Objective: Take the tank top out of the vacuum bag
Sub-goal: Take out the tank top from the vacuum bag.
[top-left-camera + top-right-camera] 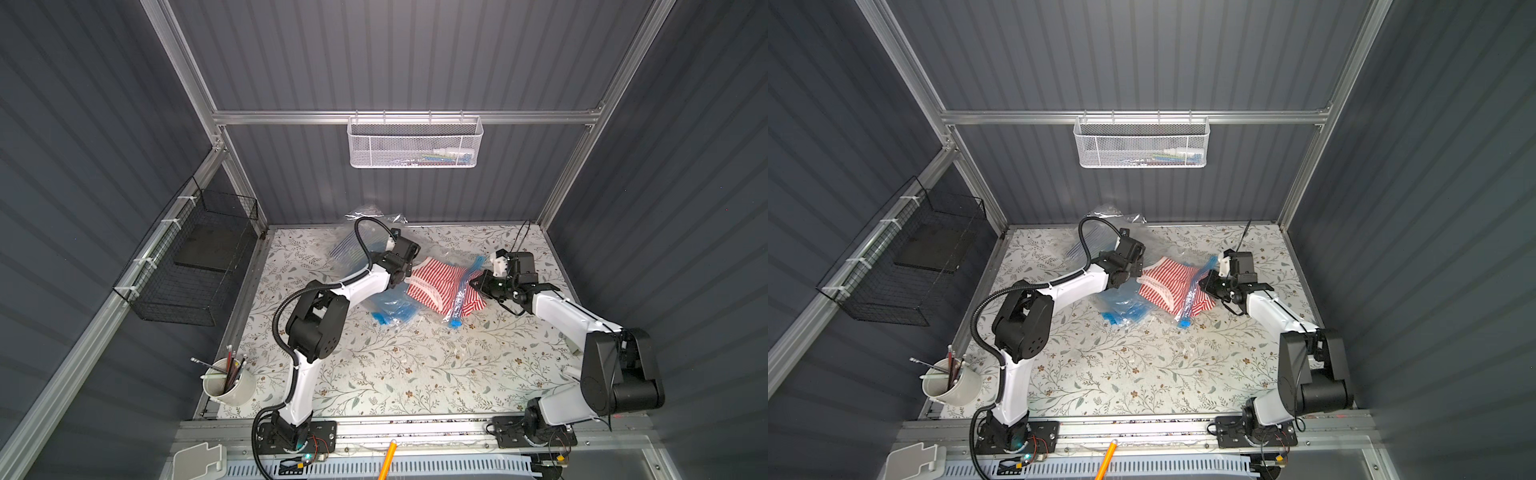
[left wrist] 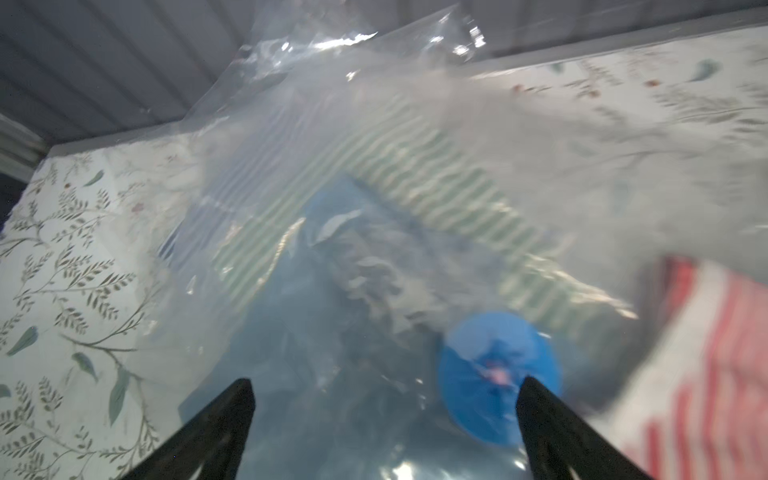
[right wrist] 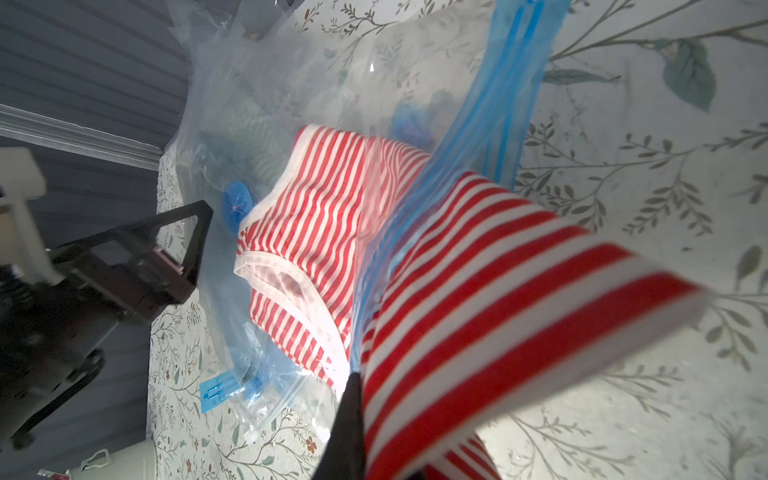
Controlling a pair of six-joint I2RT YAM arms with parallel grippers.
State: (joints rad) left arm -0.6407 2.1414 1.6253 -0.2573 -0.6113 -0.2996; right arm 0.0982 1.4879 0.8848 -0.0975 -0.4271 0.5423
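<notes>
Red-and-white striped tank top (image 1: 432,282), crumpled, half out of the clear vacuum bag (image 1: 388,309) past its blue zip (image 1: 465,291), toward 1 o'clock from the middle of the table (image 1: 415,374). Pinched tight at its 3 o'clock end by the right gripper (image 1: 475,286). At 11 o'clock, left gripper (image 2: 386,384) spread wide, empty.

Both top views are evenly, softly lit and sharp, with the straight frame rails (image 1: 399,117) bowing toward the edges, while the wrist views are smeared: glare streaks the clear vacuum bag (image 2: 332,41), and the striped tank top (image 3: 498,291) blurs near the lens, blown white at its lower fold.
</notes>
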